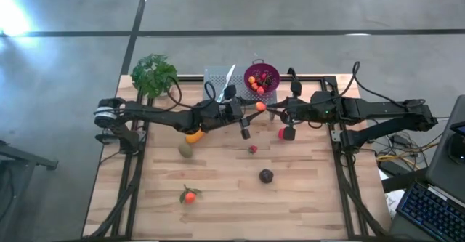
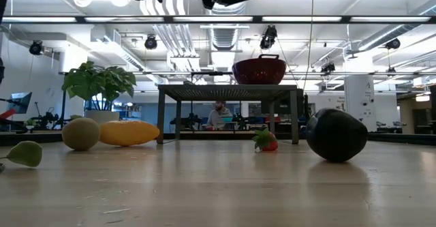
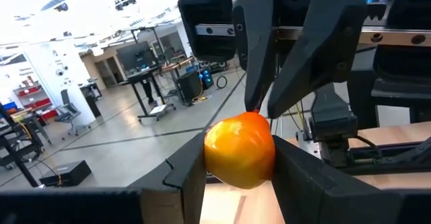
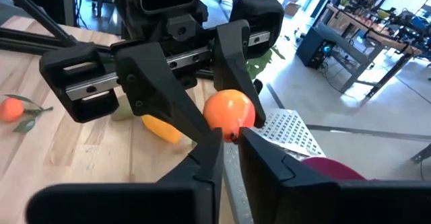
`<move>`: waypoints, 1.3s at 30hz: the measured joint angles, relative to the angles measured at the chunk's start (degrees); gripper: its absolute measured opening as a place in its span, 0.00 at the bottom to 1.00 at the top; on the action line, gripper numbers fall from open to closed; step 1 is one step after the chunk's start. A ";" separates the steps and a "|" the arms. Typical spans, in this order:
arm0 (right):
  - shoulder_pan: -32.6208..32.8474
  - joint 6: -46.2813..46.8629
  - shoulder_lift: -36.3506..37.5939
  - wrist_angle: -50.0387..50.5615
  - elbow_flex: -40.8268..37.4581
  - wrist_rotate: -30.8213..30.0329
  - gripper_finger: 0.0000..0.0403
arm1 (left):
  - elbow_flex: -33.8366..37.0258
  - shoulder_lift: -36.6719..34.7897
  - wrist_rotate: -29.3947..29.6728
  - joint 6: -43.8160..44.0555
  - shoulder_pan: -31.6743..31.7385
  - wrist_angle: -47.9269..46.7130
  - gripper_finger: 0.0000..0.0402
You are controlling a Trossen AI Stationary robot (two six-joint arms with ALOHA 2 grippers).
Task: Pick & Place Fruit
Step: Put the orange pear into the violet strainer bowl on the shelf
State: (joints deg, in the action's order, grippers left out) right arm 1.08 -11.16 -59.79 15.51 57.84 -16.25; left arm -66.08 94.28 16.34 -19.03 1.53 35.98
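Note:
A round orange fruit point(image 1: 260, 106) hangs in the air over the middle of the table's far half, between my two grippers. My left gripper point(image 3: 240, 162) comes from the table's left and is shut on it. My right gripper point(image 4: 230, 143) comes from the right, its fingertips closed together at the fruit's small red nub. The purple colander point(image 1: 261, 78) holds several small fruits and stands on a grey perforated rack point(image 1: 218, 77) at the far edge. On the table lie a yellow-orange long fruit point(image 1: 193, 134), an olive one point(image 1: 187, 149) and a dark purple ball point(image 1: 266, 175). My left gripper pinches the orange fruit by its two opposite sides point(image 3: 214, 158) between its two fingers. The fingers lie about level and reach in from the table's left. The fruit is lifted clear of the table. My right gripper has its two fingertips point(image 4: 209, 146) closed on the small red nub point(image 4: 233, 136) at the fruit's end that faces the table's right. The fingers come from the right, slanting slightly down. Only their tips reach the fruit.
A strawberry point(image 1: 253, 149), a red ball point(image 1: 282, 132) under my right gripper and a small orange with leaves point(image 1: 189, 195) lie on the wood. A leafy plant point(image 1: 154, 73) stands at the far left corner. Black frame rails run along the table's sides.

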 joint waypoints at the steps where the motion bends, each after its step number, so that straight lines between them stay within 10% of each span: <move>1: 0.00 -0.02 0.00 0.00 0.00 0.00 0.09 | 0.00 0.00 0.00 0.00 0.02 0.01 0.37; 18: 0.00 -0.05 0.00 0.04 0.00 -0.02 0.02 | 0.00 0.00 -0.42 0.58 0.12 -0.01 0.39; 31: -0.01 -0.43 0.02 0.15 0.00 -0.19 0.02 | 0.00 -0.04 0.21 2.81 0.12 0.51 0.75; 39: -5.75 2.23 0.02 5.21 1.70 -0.22 0.02 | -0.02 -1.12 1.64 -1.94 0.10 0.41 0.79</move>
State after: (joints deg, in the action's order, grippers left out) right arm -4.66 -8.93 -59.77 20.72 59.54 -16.47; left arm -66.11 93.16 17.98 -20.97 1.63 36.39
